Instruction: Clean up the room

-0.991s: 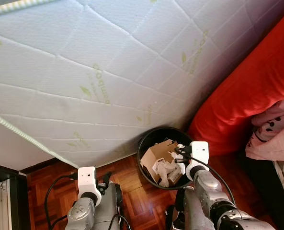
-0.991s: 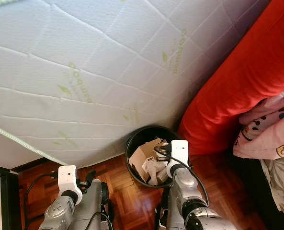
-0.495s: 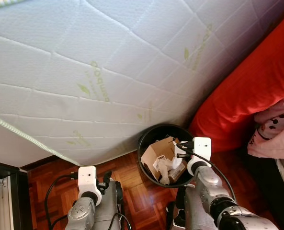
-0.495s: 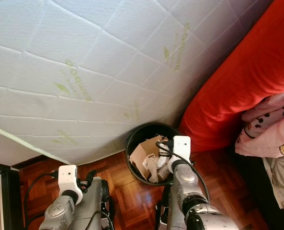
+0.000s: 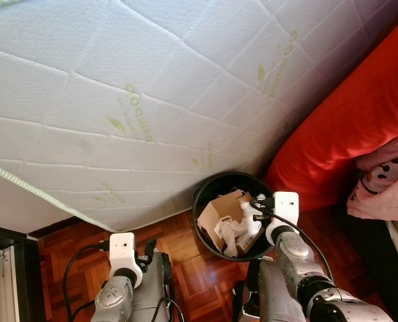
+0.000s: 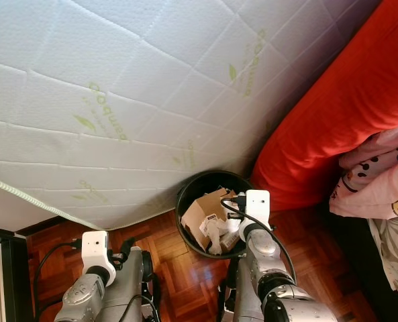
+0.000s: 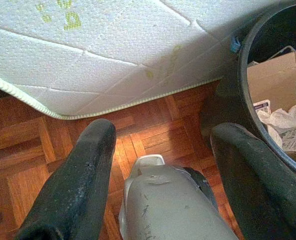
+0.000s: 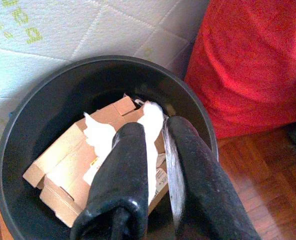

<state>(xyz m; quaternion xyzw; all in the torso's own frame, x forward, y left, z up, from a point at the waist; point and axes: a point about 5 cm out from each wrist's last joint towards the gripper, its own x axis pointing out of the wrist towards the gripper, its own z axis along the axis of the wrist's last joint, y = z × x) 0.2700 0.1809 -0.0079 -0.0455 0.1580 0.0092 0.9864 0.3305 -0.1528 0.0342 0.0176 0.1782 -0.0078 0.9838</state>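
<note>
A white quilted mattress printed with faint green leaf logos stands tilted on its edge, its corded border running diagonally down to the floor. The floor is reddish-brown parquet with a glossy shine. At the right lies a large red cushion, with pink patterned fabric beside it. Daylight falls evenly across the room.

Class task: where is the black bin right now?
The bin stands on the wood floor ahead of the robot, to its right, between the white mattress and the red cushion, with the right gripper over it.
</note>
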